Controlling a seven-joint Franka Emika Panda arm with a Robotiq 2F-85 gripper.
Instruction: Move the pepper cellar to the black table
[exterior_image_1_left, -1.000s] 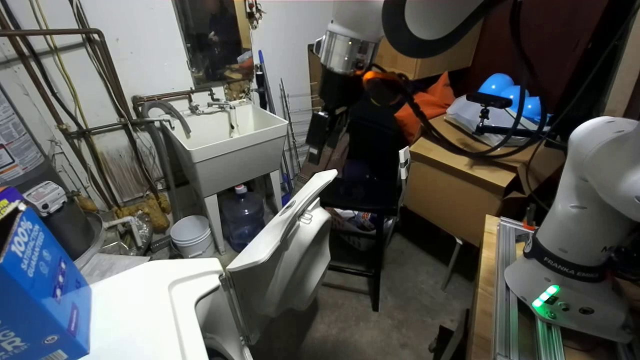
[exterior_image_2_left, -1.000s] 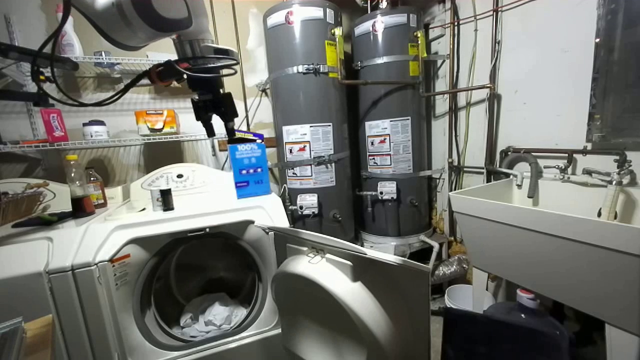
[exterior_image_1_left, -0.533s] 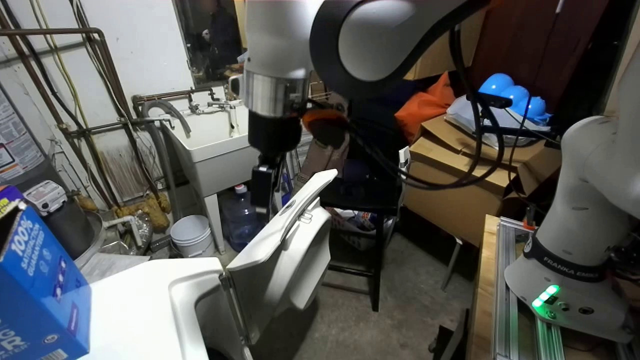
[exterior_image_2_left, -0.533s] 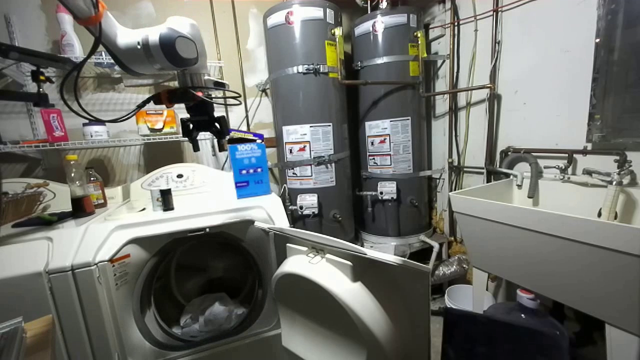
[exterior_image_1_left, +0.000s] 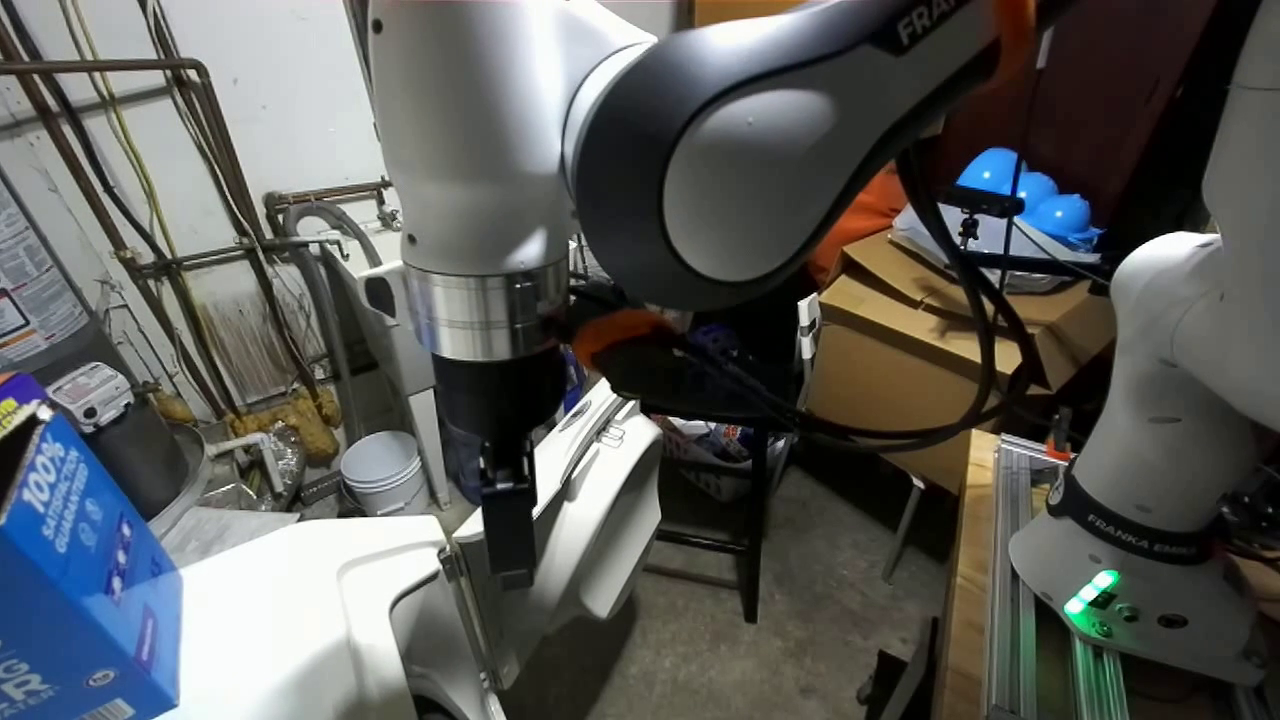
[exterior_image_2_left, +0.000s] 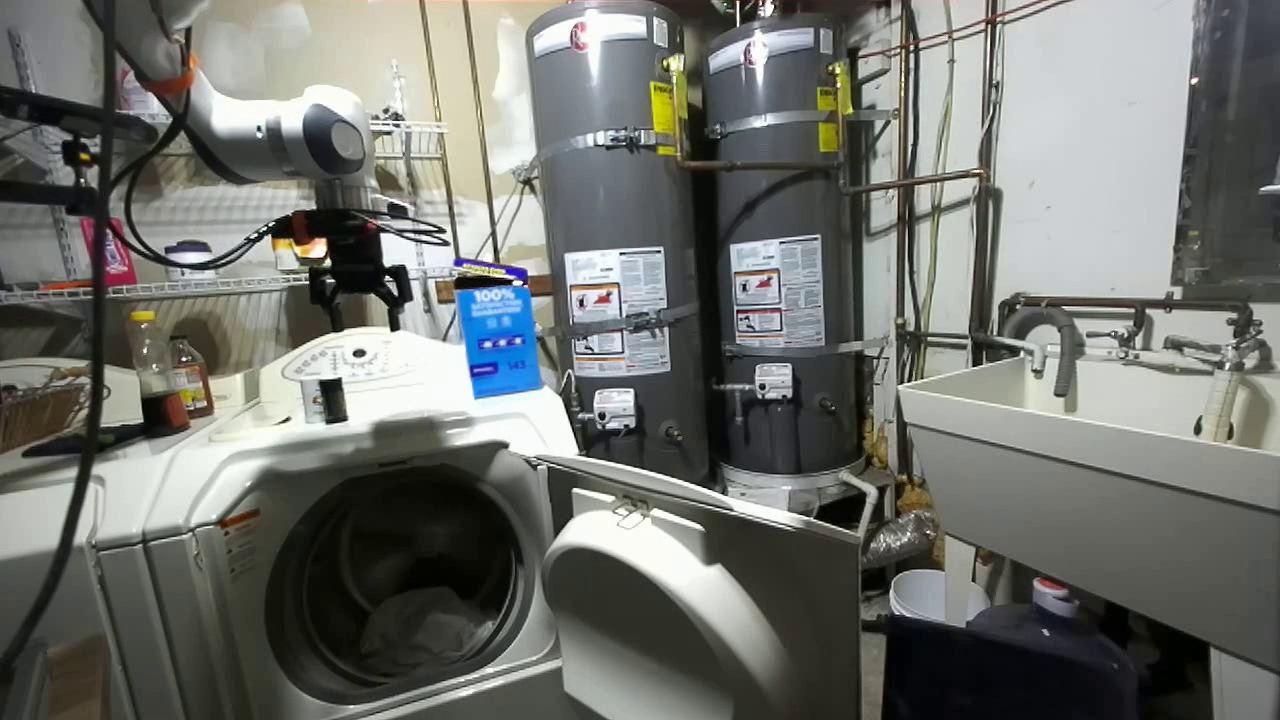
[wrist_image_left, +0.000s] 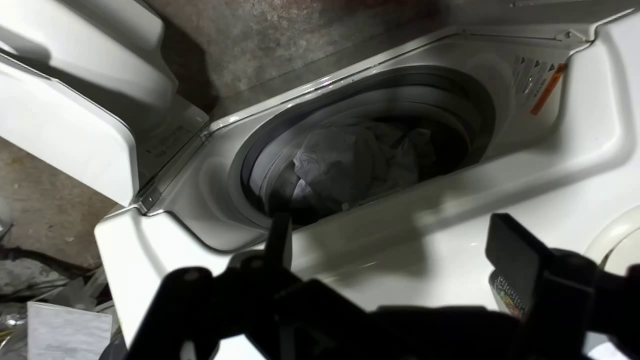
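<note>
The pepper cellar, a small black-and-silver canister (exterior_image_2_left: 325, 400), stands upright on the washer top (exterior_image_2_left: 430, 410) in an exterior view. In the wrist view the canister (wrist_image_left: 509, 295) shows partly, behind the right finger. My gripper (exterior_image_2_left: 364, 318) is open and empty, above the washer top and above the canister, slightly to its right in that view. It shows side-on in an exterior view (exterior_image_1_left: 515, 575), and its spread fingers frame white washer top in the wrist view (wrist_image_left: 392, 230). The black table (exterior_image_1_left: 754, 540) stands on the floor beyond the open washer door, its top partly hidden by the arm and cables.
The washer door (exterior_image_2_left: 700, 590) hangs open. A blue box (exterior_image_2_left: 500, 340) stands on the washer's right rear. Bottles (exterior_image_2_left: 155, 375) stand to the left. A white sink (exterior_image_2_left: 1090, 430) is at the right. Cardboard boxes (exterior_image_1_left: 900, 360) stand behind the black table.
My arm has swung in over the washer. The gripper has come lower and moved left in the exterior view with the canister. The canister has not moved.
</note>
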